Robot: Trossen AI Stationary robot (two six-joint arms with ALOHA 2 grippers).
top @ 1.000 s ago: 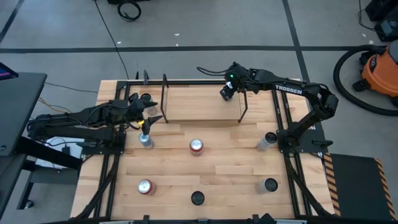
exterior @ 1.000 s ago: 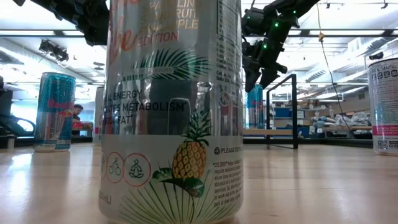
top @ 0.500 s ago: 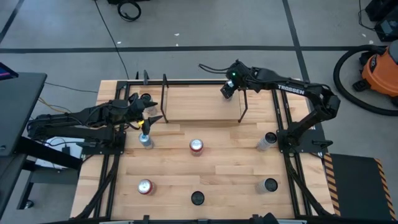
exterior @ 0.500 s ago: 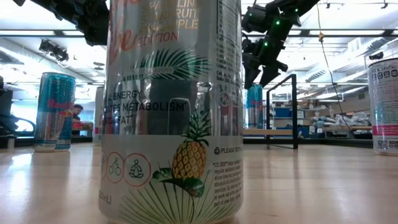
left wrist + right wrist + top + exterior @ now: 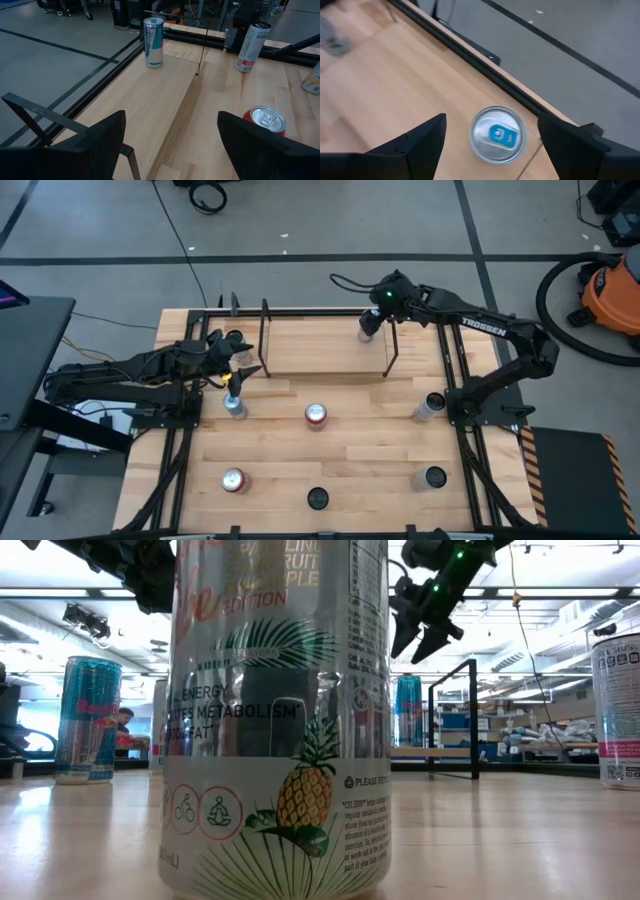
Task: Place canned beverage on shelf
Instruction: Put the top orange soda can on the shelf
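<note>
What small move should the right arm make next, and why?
Probably lift clear and swing back toward the table cans. The right gripper hangs open above the blue-tab can, which stands upright on the shelf, apparently placed. The red-top can looks like a reachable next pick.

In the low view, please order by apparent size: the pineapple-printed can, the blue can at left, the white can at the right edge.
1. Silver pineapple-printed can, largest only because it stands nearest the camera.
2. Blue can.
3. White can, partly cropped, so uncertain against the blue one.
</note>
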